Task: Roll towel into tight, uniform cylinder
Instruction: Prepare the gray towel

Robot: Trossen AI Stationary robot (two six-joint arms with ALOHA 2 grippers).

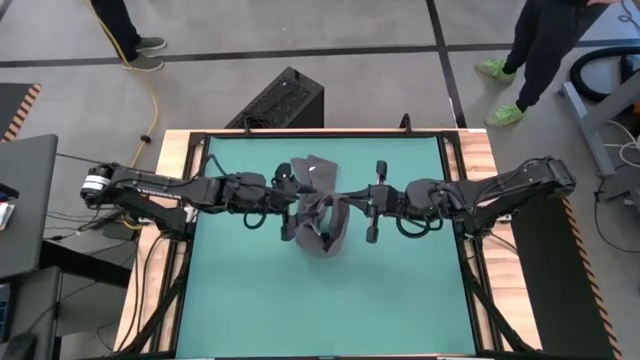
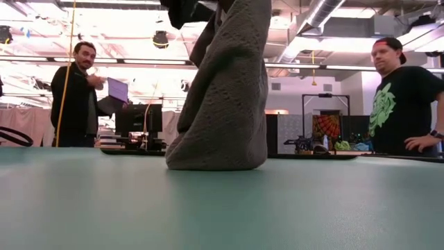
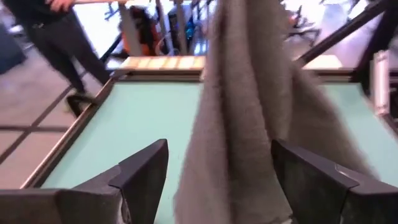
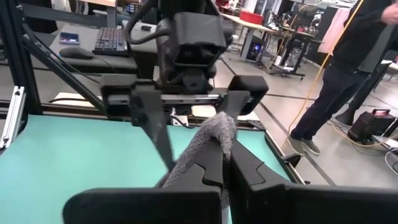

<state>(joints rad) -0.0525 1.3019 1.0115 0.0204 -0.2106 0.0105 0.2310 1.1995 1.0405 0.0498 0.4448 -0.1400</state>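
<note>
The dark grey towel [image 1: 320,215] hangs bunched over the middle of the teal mat [image 1: 240,290], and its lower end [image 2: 215,156] rests on the mat. My right gripper [image 4: 227,162] comes in from the table's right and is shut on the towel's top. Facing it from the left, my left gripper [image 1: 303,203] stands open. In the left wrist view the towel [image 3: 249,124] hangs ahead, between that gripper's spread fingers [image 3: 146,171]. My right gripper pinches the towel's bunched upper end [image 4: 217,127] between its two fingers, which come in nearly level from the table's right. The towel hangs below them and stands on its lower end on the mat. Whether my left gripper touches the towel, I cannot tell.
The mat has free room on all sides of the towel. A dark frame [image 1: 190,150] borders the mat. Beyond the table a black box [image 1: 285,100] stands on the floor, and two people [image 2: 76,97] [image 2: 402,97] stand behind the far edge.
</note>
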